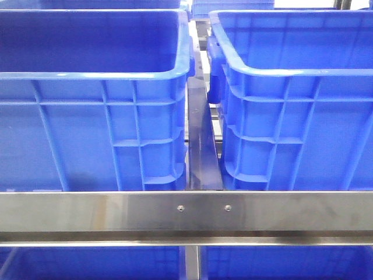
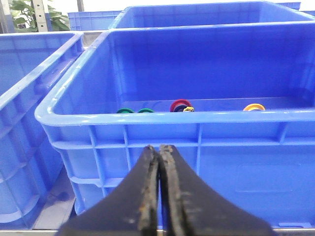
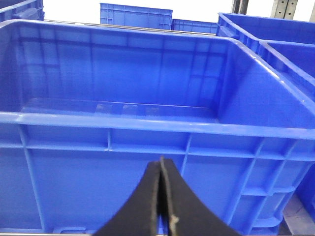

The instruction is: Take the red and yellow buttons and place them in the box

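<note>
Front view, left to right: a large blue crate stands at the left behind a steel crossbar, its ribbed wall facing the camera and its interior in shadow; a narrow gap with a dark upright divider separates it from a second blue crate at the right. Neither arm appears in this view, and no buttons can be seen in it. Left wrist view: the left gripper hangs just outside the near wall of a blue crate, below its rim, with its two dark fingers pressed together and nothing between them. Inside that crate, on the floor near the far wall, lie two green rings, then a red button with a small yellow piece touching it, and further along a yellow-orange button, apart from the red one. Only the tops of these items show above the rim. A further crate stands alongside, and a potted plant is visible behind. Right wrist view: the right gripper likewise sits outside the near wall of a blue crate, fingers clenched tight on nothing. The visible floor of this crate is bare blue plastic. More blue crates stand beside and beyond it.
</note>
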